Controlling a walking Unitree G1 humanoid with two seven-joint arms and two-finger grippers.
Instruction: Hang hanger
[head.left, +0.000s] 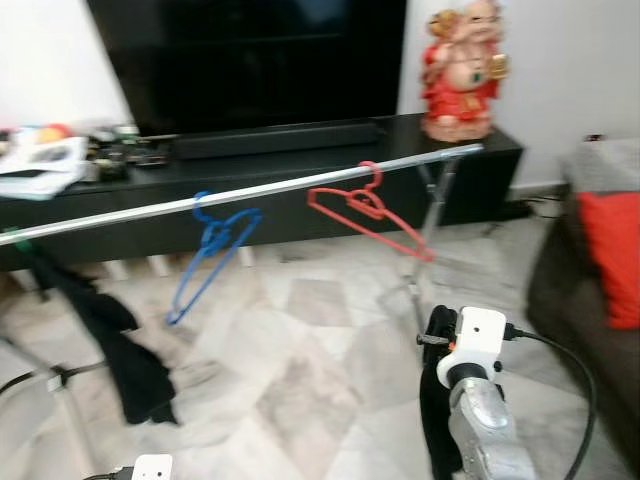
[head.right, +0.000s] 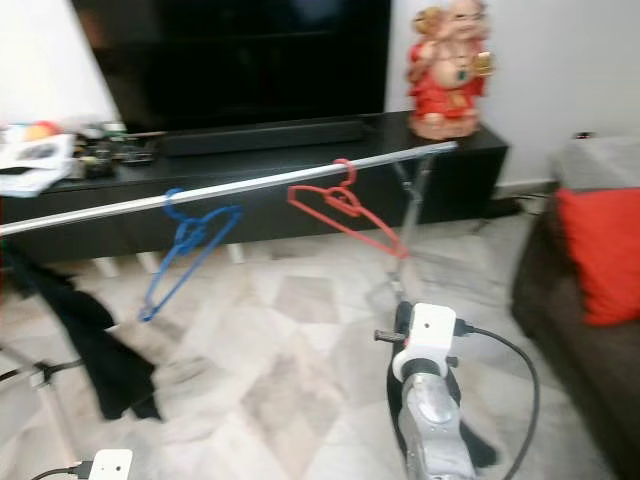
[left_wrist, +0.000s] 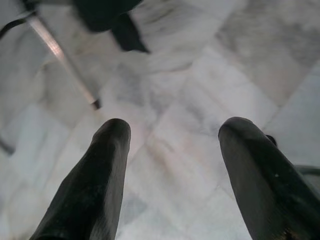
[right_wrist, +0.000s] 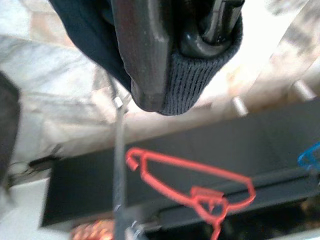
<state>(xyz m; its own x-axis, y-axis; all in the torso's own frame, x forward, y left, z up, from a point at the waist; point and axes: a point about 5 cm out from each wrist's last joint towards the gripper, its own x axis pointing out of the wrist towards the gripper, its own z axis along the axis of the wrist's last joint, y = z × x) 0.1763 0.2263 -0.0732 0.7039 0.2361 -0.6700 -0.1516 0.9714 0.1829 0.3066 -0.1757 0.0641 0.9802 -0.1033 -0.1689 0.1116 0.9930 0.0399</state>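
Ahead of and above right gripper (head.left: 437, 335): silver rail (head.left: 240, 191), with red hanger (head.left: 368, 210) hooked on, blue hanger (head.left: 212, 247) further left. Right gripper itself raised, dark cloth (right_wrist: 200, 75) over fingers (open or shut: cannot tell). Left gripper (left_wrist: 172, 150) low over marble floor (left_wrist: 200, 90), fingers spread, empty.

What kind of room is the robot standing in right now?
Most likely a home living room: a large dark television on a long black TV console, a brown sofa with a red cushion, and a marble tile floor. A metal clothes rail with hangers stands in front.
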